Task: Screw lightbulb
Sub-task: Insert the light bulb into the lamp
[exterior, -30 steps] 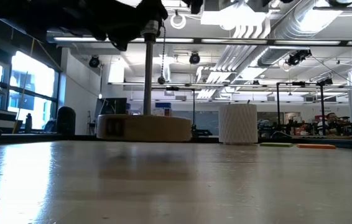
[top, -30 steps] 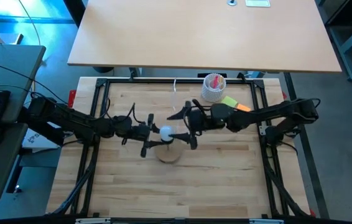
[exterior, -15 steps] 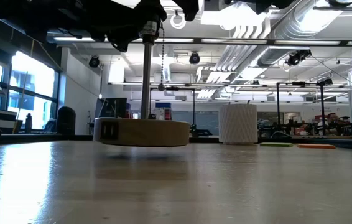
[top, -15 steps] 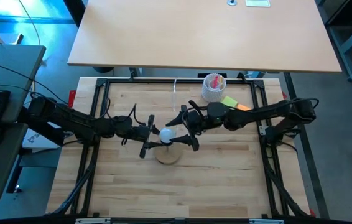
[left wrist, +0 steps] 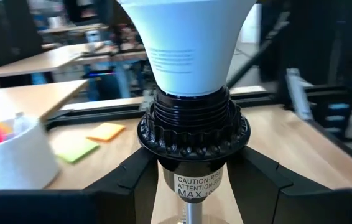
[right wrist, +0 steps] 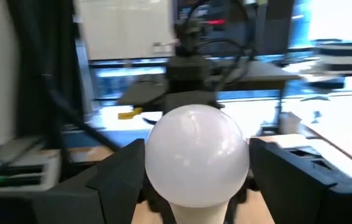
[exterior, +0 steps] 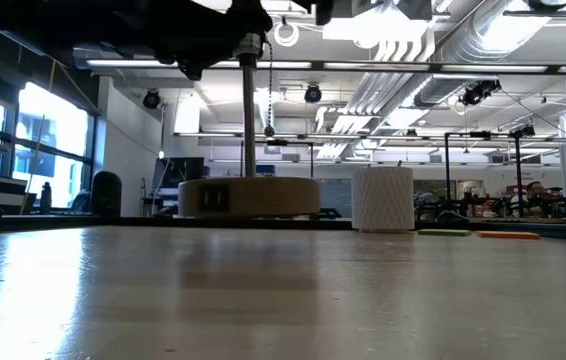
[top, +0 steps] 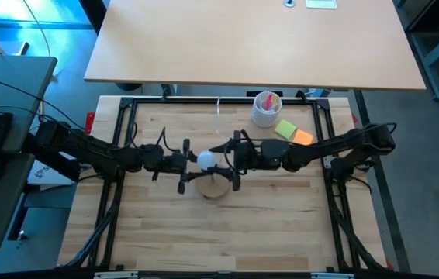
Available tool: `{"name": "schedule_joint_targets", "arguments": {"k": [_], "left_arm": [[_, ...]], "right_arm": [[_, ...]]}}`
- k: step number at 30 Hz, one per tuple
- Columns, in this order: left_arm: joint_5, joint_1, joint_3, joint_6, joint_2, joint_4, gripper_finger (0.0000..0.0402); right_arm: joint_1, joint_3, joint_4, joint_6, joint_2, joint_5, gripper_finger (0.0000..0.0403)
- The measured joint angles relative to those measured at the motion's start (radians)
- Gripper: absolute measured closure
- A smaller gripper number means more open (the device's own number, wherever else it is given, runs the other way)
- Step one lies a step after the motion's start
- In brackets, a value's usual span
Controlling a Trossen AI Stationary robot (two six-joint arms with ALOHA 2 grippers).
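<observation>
A lamp stand has a wooden disc base, a thin metal rod and a black socket on top. The white lightbulb stands upright with its neck in that socket. My left gripper comes from the table's left and is shut on the socket. My right gripper comes from the right and is shut on the bulb's round top. The bulb's screw base is hidden inside the socket. My left gripper pinches the socket's lower barrel between its two fingers, below the ribbed collar. The fingers lie level and come from the table's left. The socket stands upright on its rod. My right gripper has one finger on each side of the bulb's white globe. Its fingers lie level and come from the table's right. The bulb stays upright, neck down in the socket.
A white ribbed cup with pink contents stands at the far right, also in the low view. A green sticky pad and an orange one lie beside it. Black frame rails border the wooden table.
My right gripper has moved toward the table's left onto the bulb, and its fingers have drawn closer together around the globe. The lamp's base tipped up briefly and has shifted a little toward the table's right.
</observation>
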Motion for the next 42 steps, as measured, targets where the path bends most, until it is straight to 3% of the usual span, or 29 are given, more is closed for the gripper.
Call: {"name": "schedule_joint_targets", "arguments": {"k": [5, 7, 21, 27, 35, 42], "left_arm": [[-0.132, -0.006, 0.0, -0.015, 0.0, 0.003, 0.0243], [-0.16, -0.011, 0.0, -0.011, 0.0, 0.002, 0.0243], [-0.152, -0.02, 0.0, -0.006, 0.0, -0.006, 0.0243], [-0.147, -0.019, 0.0, -0.008, 0.003, -0.007, 0.0243], [-0.148, -0.018, 0.0, -0.015, 0.003, -0.006, 0.0243], [-0.147, -0.018, 0.0, -0.009, 0.003, -0.016, 0.0243]], "right_arm": [[0.049, 0.0, 0.008, -0.03, 0.0, 0.217, 0.0126], [0.059, 0.0, 0.005, -0.026, 0.0, 0.252, 0.0126], [0.014, 0.0, 0.009, 0.013, 0.0, 0.04, 0.0114], [-0.003, 0.0, 0.004, 0.036, 0.0, 0.003, 0.0096], [-0.012, -0.002, 0.003, -0.002, -0.026, -0.001, 0.0095], [-0.012, -0.002, 0.005, -0.059, -0.1, 0.101, 0.0095]]}}
